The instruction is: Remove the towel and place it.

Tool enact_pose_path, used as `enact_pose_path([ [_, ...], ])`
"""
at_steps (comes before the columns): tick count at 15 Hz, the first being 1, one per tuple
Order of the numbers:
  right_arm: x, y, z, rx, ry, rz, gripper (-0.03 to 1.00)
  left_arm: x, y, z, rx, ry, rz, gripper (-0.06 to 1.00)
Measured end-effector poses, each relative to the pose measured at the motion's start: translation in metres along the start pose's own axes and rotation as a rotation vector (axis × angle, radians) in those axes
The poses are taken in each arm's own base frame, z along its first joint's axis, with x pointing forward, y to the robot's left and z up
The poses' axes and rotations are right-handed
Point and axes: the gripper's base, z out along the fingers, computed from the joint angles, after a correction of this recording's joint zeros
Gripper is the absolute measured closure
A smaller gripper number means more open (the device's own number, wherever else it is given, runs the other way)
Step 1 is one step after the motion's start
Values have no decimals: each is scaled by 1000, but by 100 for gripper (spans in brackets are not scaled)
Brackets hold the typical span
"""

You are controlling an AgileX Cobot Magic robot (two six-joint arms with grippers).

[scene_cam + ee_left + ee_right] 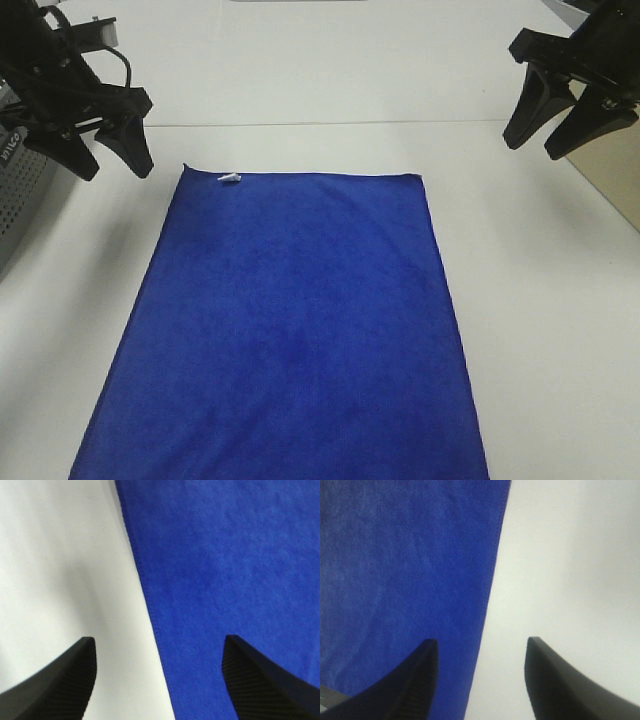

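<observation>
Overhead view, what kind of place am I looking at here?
Likely a robotics lab test bench: a plain white table, the left claw and right claw hanging open near a flat blue towel, and a grey perforated equipment case at the edge.

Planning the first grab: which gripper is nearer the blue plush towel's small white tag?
Left. The left gripper hovers beside the white tag; right gripper hangs past the towel's opposite corner.
</observation>
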Motion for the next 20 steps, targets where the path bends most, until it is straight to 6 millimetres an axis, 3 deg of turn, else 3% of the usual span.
enact_pose_path([
  [2,-16,-5,7,11,-14,37,41,-16,12,13,-5,-2,-14,27],
  [5,-47,-15,23,25,-38,46,28,-39,26,28,-11,-31,-20,27],
  [10,-95,-37,66,26,-46,34,26,-69,42,53,5,-35,-16,27],
  [11,-104,-47,87,25,-25,38,26,-75,45,64,10,-44,-16,27],
  [20,-117,-58,135,-91,-3,30,26,-74,51,91,37,-19,-44,27],
])
